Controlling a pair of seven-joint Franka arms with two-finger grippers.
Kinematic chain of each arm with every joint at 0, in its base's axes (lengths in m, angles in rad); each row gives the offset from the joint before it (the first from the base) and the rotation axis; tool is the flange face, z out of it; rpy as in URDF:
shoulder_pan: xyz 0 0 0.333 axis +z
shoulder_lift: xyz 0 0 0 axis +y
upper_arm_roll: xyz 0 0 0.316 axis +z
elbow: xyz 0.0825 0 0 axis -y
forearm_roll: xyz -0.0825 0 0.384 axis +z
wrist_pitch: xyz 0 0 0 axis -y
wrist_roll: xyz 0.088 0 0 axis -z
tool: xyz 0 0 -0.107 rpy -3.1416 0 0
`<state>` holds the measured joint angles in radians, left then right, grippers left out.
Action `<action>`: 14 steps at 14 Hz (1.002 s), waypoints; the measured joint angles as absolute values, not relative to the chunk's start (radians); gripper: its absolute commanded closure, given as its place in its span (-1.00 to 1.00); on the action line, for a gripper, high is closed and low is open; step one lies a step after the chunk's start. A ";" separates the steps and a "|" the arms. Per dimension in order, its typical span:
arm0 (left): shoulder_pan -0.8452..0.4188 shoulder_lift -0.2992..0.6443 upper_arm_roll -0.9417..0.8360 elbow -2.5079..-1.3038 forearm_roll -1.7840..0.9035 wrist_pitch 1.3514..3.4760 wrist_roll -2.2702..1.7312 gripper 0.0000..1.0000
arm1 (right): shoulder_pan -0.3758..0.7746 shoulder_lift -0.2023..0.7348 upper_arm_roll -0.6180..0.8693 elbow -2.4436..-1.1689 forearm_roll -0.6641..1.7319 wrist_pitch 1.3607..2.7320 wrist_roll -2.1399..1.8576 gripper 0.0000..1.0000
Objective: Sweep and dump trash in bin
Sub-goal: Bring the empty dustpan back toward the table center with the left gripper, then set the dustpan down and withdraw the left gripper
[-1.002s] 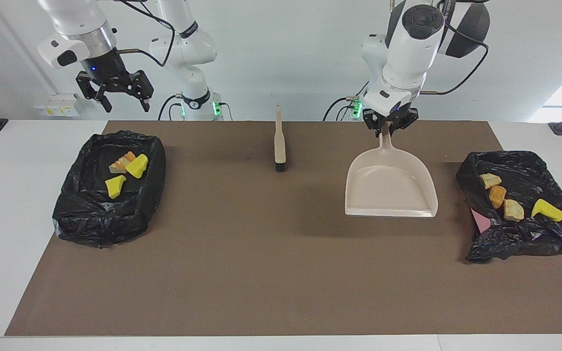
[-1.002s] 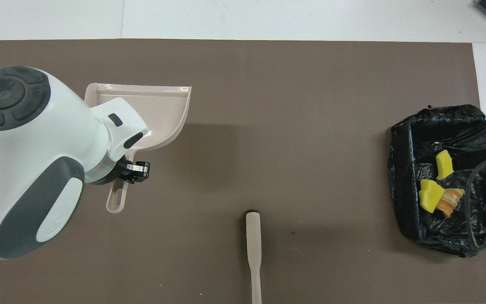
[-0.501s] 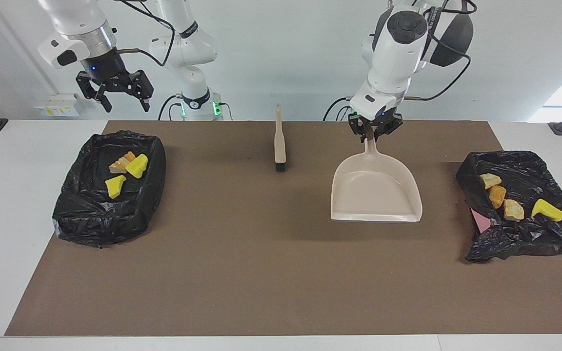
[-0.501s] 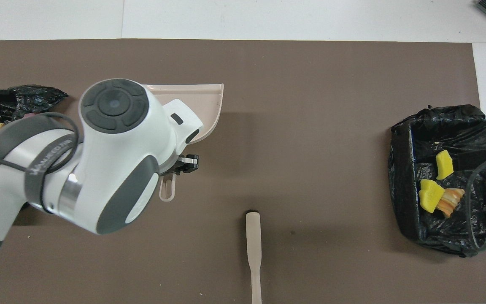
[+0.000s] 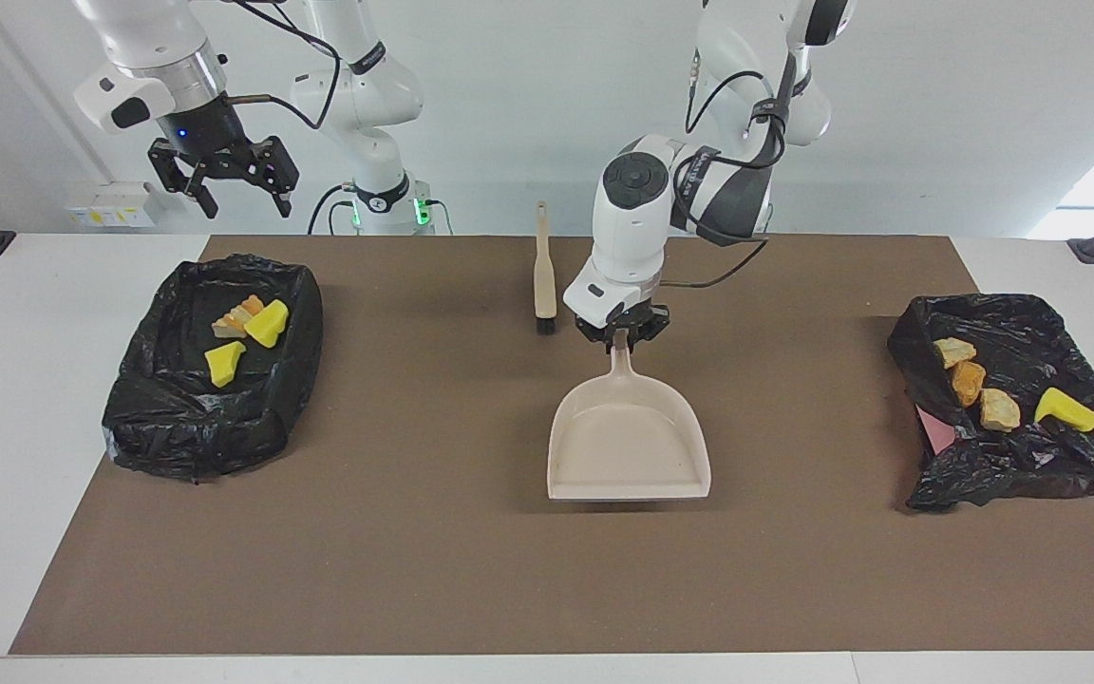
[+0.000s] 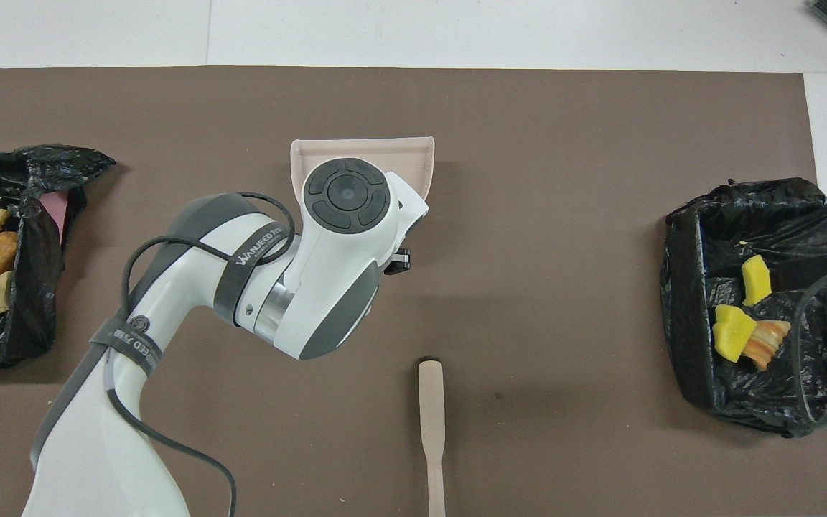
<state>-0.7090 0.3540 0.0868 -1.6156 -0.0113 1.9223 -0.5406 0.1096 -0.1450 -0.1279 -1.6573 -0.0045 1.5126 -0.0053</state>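
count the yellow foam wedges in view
3. Two lie in the black-lined bin at the right arm's end: one and another beside a striped chunk. One lies on the black bag at the left arm's end. Folds may hide more.

left gripper (image 5: 621, 334) — carried dustpan (image 5: 628, 446) to mat centre | beside brush (image 5: 544, 285)

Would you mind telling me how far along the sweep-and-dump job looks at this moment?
Done: no trash lies loose on the brown mat; three pieces sit in the bag-lined bin under the right hand, four on the crumpled black bag at the left arm's end. In hand: the left hand grips the empty beige dustpan. Left: the brush lies untouched.
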 measured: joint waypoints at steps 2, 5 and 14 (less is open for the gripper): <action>-0.732 0.385 0.086 -1.616 -0.012 1.943 -0.541 1.00 | 0.110 -0.145 -0.128 -1.657 -0.004 1.513 -0.005 -1.00; -0.791 0.470 0.085 -1.601 -0.012 1.976 -0.598 1.00 | 0.110 -0.145 -0.128 -1.657 -0.004 1.513 -0.005 -1.00; -0.790 0.422 0.105 -1.555 -0.012 1.943 -0.631 -1.00 | 0.109 -0.145 -0.128 -1.659 -0.004 1.513 -0.005 -1.00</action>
